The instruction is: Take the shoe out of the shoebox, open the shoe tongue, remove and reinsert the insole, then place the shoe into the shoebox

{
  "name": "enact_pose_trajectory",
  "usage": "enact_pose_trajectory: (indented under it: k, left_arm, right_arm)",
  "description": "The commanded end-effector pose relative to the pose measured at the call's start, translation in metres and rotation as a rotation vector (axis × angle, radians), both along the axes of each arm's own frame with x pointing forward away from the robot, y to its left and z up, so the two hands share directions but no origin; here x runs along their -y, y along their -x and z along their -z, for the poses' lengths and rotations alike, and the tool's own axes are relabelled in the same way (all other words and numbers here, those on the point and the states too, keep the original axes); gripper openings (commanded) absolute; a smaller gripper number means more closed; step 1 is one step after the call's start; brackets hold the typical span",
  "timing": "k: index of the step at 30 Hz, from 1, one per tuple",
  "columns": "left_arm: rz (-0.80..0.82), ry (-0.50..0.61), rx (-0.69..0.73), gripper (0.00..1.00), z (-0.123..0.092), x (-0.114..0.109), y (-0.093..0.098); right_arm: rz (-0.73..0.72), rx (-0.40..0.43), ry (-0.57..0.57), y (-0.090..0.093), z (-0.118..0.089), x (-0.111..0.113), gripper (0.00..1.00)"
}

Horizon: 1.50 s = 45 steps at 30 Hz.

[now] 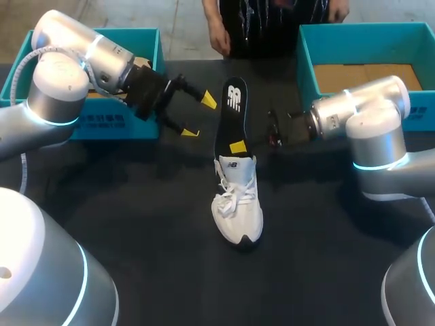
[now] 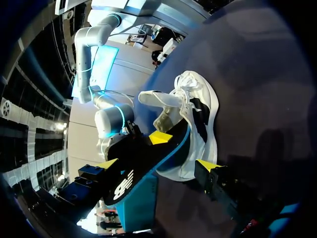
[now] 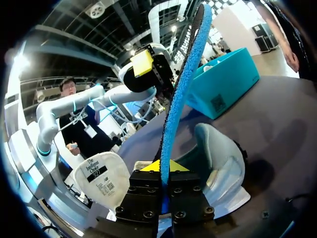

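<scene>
One line matters: your right gripper [image 1: 238,147] is clamping the insole [image 1: 231,112], which is running from the opening of the white sneaker [image 1: 238,204] toward the far edge of the desk [image 1: 136,224]. That's the same axis as the sneaker, which is sitting mid-desk, toe nearward. Your left gripper [image 1: 199,117] is hanging open just left of it.

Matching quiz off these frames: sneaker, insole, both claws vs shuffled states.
1 white lace-up sneaker
2 black foam insole with blue underside
3 left claw
4 right claw

A open, empty
B shut on the insole
C standing on the black table
D one end at the sneaker's opening

Pairs: 1-C, 2-D, 3-A, 4-B
</scene>
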<state>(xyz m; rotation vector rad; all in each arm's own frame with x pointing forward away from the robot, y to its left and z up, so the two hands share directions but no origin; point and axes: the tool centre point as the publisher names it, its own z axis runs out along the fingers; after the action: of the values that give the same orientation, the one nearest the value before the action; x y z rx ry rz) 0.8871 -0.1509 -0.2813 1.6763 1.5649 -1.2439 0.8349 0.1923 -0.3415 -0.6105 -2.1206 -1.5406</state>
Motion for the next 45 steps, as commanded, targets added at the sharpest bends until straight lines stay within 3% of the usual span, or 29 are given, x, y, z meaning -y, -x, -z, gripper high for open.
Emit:
enact_pose_trajectory:
  k: [1, 7, 10, 20, 26, 29, 45]
  left_arm:
    - [0.001, -0.002, 0.001, 1.0, 0.0, 0.0, 0.0]
    - [0.004, -0.002, 0.002, 1.0, -0.001, 0.0, -0.001]
    - [0.005, 0.0, 0.003, 1.0, -0.001, 0.0, -0.001]
    - [0.006, 0.007, 0.007, 1.0, -0.003, -0.002, -0.002]
    - [0.006, 0.007, 0.007, 1.0, -0.003, -0.003, -0.001]
    - [0.008, 0.006, 0.007, 1.0, -0.003, -0.003, -0.001]
    - [0.004, 0.008, 0.003, 1.0, -0.001, -0.003, -0.003]
  right_arm:
    - [0.009, -0.006, 0.003, 0.007, 0.005, -0.002, 0.0]
    - [0.016, -0.006, 0.003, 0.009, 0.001, 0.0, 0.0]
    - [0.011, 0.007, 0.009, 0.005, -0.004, 0.0, 0.14]
    - [-0.006, 0.031, 0.021, -0.004, -0.015, -0.003, 0.24]
    - [-0.025, 0.033, 0.026, -0.01, -0.017, -0.006, 0.16]
    - [-0.03, 0.026, 0.026, -0.01, -0.015, -0.007, 0.0]
    - [-0.034, -0.045, 0.05, 0.009, 0.002, -0.005, 0.0]
